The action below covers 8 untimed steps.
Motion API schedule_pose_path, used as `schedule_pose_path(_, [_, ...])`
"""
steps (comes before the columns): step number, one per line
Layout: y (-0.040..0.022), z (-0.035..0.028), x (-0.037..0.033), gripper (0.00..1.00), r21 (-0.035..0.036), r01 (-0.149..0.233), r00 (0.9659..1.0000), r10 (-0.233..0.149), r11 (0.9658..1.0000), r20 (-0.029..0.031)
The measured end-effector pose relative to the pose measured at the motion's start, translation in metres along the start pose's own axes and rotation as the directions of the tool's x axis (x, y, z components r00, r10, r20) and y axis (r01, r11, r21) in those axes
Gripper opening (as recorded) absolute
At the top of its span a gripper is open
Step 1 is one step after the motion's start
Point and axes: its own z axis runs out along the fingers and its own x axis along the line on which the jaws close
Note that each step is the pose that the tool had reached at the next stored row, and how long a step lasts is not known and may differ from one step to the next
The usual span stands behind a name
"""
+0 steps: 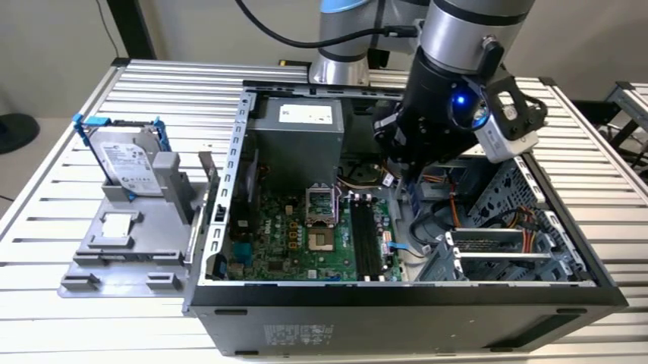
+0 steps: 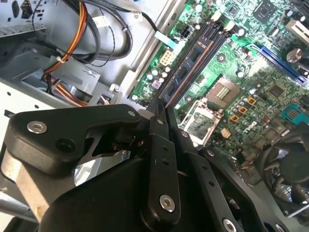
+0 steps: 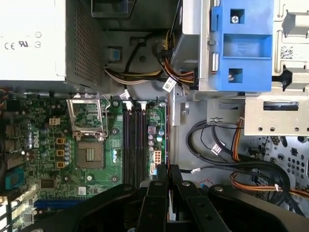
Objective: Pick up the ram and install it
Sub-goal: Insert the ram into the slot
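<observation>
robotics lab bench, my arm base (image 1: pixel 339 68) on a slotted aluminium table (image 1: pixel 41 227), opened PC case (image 1: pixel 405 315) on it, grey fixture (image 1: pixel 111 262) holding a hard drive (image 1: pixel 130 163)

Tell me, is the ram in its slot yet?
Not yet. The shut gripper holds the ram; in the first wrist view the black slots lie empty.

green motherboard (image 1: pixel 288 235), black slots (image 1: pixel 366 235) and jaws, blue-framed silver hard drive (image 1: pixel 132 163)

I'm watching the long, thin, flat dark green circuit-board ram stick (image 3: pixel 167 140) showing edge-on, pinched between the black gripper's (image 3: pixel 167 168) fingertips. It's sticking out lengthwise over the green motherboard (image 3: pixel 43 159), running parallel to the long black slots (image 3: pixel 134 145), just beside them, not seated.
</observation>
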Motion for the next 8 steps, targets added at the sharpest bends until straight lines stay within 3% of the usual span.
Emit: schedule_pose_path(8, [-0.0005,0.0145,0.0023,0.0,0.001,0.0,1.0,0.0,1.0,0.0])
